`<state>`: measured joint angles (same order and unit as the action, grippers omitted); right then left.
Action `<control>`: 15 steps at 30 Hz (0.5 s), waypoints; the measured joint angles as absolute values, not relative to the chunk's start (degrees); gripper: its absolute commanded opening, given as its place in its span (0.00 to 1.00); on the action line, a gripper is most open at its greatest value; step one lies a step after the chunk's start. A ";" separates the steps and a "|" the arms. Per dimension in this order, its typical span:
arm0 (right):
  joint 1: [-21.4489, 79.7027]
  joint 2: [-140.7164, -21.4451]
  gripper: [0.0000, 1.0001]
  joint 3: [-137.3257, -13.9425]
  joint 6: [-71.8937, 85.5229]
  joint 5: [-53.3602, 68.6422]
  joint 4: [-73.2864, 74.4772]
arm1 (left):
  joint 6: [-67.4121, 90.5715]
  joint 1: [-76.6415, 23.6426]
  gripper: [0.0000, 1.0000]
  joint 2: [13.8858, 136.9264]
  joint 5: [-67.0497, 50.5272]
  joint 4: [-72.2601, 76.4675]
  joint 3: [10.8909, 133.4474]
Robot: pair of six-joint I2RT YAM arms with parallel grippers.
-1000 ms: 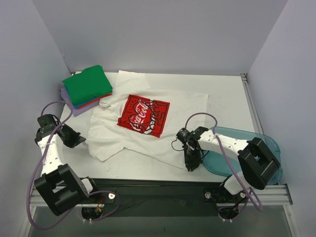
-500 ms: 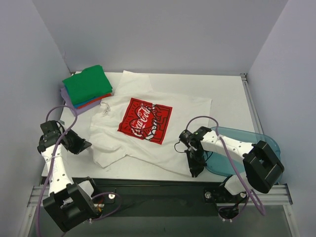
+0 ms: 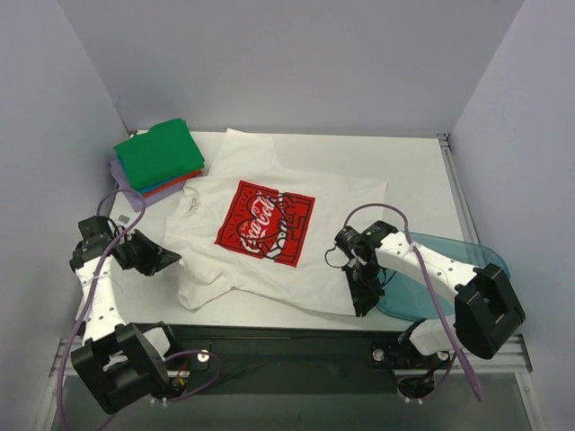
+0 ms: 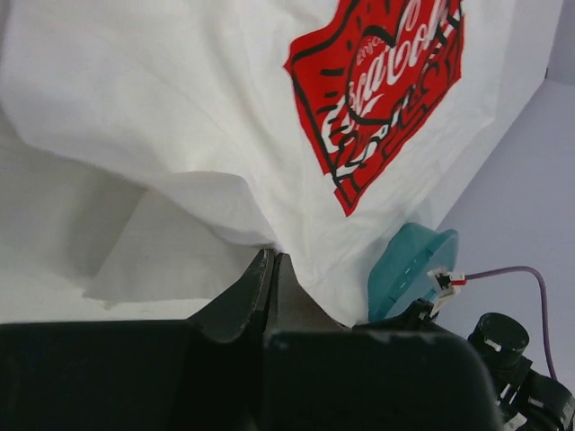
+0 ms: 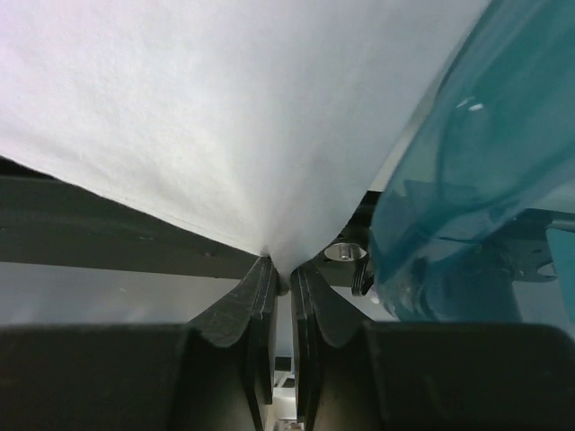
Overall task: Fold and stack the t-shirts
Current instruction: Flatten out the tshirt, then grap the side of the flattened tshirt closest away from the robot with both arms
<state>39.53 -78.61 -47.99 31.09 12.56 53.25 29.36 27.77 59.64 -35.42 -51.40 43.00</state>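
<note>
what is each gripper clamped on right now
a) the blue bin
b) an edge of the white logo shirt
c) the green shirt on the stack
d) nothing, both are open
b: in the wrist views the left gripper and the right gripper are each shut with cloth of the white logo shirt running into their fingertips.

Pale lavender walls (image 3: 287, 63), white tabletop (image 3: 415, 171)

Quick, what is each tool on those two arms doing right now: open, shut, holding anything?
Left tool: shut, pinching an edge of the white t-shirt.
Right tool: shut, pinching another edge of the same shirt.
</note>
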 measured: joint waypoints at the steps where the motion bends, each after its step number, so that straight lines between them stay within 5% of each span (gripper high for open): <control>1: 38.46 -78.61 0.00 -48.45 30.68 12.62 53.47 | 29.71 27.33 0.00 60.38 -36.16 -50.87 44.18; 15: 28.60 -84.47 0.00 -57.84 26.70 12.99 54.26 | 43.20 19.29 0.00 70.28 -39.81 -33.56 51.86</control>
